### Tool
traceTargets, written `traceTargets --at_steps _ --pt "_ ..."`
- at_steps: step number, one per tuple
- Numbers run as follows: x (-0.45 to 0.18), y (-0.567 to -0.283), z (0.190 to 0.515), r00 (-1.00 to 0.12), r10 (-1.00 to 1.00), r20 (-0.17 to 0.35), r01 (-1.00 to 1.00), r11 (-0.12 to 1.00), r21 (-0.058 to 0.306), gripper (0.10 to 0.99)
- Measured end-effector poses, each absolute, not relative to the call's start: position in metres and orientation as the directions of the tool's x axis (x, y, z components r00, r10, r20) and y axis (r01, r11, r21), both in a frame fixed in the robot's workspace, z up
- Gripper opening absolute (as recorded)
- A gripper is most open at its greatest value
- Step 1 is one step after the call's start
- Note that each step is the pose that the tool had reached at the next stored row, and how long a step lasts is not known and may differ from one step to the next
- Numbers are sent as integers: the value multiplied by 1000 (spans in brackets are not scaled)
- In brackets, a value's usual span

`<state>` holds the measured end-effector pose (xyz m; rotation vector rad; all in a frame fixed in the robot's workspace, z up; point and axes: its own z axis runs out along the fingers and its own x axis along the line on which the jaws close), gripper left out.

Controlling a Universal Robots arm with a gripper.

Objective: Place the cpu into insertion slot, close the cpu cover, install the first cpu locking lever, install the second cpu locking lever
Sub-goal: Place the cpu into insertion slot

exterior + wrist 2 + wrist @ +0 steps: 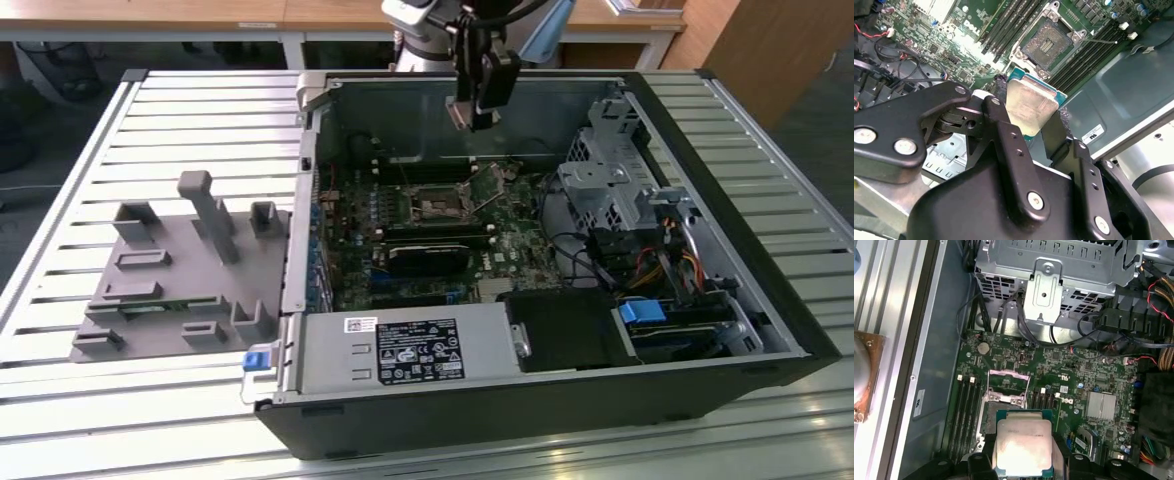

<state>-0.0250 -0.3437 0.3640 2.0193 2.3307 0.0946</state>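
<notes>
My gripper [470, 112] hangs above the back of the open computer case, shut on the cpu [461, 116]. In both wrist views the cpu [1029, 107] [1023, 446] is a pale silver square on a green board, pinched by its edges between the black fingers [1004, 130]. The gripper [1030, 102] [1023, 452] holds it in the air, apart from the board. The insertion slot [438, 203] [1050, 44] lies on the motherboard below with its dark centre bare. The cpu cover [1009, 386], a silver frame, stands swung open at the slot's right side. The held cpu hides part of the slot [986, 417].
Black memory slots [1004, 25] run beside the socket. A metal drive cage [607, 190] [1054, 270] and cable bundles [667, 265] fill the exterior view's right side of the case. A power supply [400, 350] sits at the front. A grey fixture [174, 270] lies on the slatted table [160, 120].
</notes>
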Motion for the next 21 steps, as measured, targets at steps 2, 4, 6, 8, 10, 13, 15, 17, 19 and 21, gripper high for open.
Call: traceTargets --at_steps 2,4,6,8,10,13,15,17,19,21 --pt "-25 -344 363 -142 990 -3 986 142 83 529" --pt "-25 -344 363 -142 990 -4 986 141 83 529" --pt "-25 -344 362 -137 990 -4 987 137 83 529" --pt "-25 -344 362 -128 992 -4 988 128 83 529" --pt "-25 -344 361 -116 993 -4 990 116 83 529" --pt "-25 -344 360 -104 995 -4 991 104 83 529" --pt "-25 -344 359 -100 995 -4 992 100 83 529" --pt "-25 -344 358 -95 995 -4 992 95 83 529" --pt "-25 -344 357 -93 996 -4 992 93 83 529" --pt "-25 -344 356 -91 996 -4 992 91 83 529"
